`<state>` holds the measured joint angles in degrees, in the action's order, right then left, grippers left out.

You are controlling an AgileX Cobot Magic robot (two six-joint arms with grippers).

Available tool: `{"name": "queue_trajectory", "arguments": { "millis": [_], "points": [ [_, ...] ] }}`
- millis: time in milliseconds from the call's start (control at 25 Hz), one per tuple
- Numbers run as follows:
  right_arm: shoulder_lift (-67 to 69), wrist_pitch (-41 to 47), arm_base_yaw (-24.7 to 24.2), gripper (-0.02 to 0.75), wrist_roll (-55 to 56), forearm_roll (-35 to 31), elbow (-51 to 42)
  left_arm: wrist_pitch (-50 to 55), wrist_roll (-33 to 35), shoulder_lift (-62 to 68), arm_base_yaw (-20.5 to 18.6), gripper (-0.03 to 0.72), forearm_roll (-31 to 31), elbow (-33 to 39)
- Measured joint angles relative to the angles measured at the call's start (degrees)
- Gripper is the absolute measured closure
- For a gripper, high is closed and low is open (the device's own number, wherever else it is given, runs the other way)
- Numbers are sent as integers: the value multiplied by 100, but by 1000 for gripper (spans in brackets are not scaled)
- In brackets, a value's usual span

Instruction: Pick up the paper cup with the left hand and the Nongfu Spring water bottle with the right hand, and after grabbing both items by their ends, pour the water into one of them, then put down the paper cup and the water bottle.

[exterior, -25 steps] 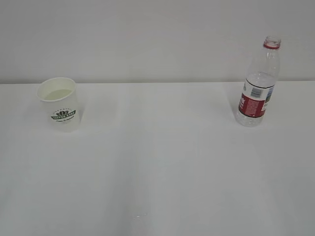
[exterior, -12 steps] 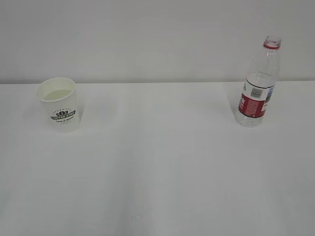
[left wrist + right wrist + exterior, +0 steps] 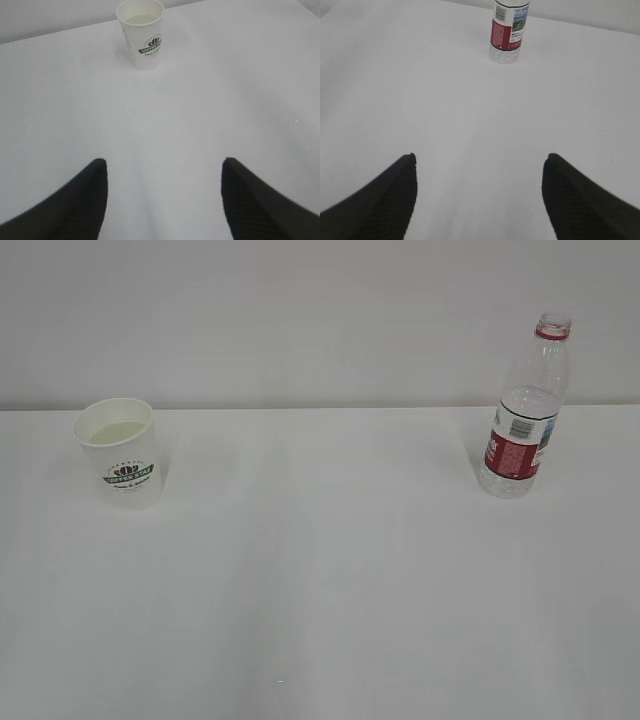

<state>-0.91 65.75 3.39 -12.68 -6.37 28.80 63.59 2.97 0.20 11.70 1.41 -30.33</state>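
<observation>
The paper cup (image 3: 119,452) and the Nongfu Spring water bottle (image 3: 525,408) stand upright on a white desk (image 3: 320,580), both free of the 2 grippers.

The left hand (image 3: 164,172) has its jaws spread wide with nothing between them; only bare desk shows between the 2 dark fingertips (image 3: 95,185). Ahead of them, well apart, the cup sits near the desk's far edge on the left, its green logo facing the camera and water (image 3: 116,431) visible inside.

The right hand (image 3: 479,167) likewise has its jaws spread wide and empty, fingertips (image 3: 405,180) high over the surface. The bottle stands well ahead of them, close to the far edge on the right, its red, white and green label facing forward and its neck open above the red ring.

Neither gripper appears in the exterior view. A broad stretch of open desk separates cup from bottle, and the whole near half of the surface lies bare. A pale wall (image 3: 320,320) rises just behind the far edge.
</observation>
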Motion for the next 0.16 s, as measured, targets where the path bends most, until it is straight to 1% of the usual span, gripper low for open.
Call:
{"name": "queue_trajectory", "arguments": {
  "millis": [160],
  "points": [
    [0, 0, 0, 150, 0, 0, 0, 0, 0, 0, 0, 172, 0, 0]
  ]
}}
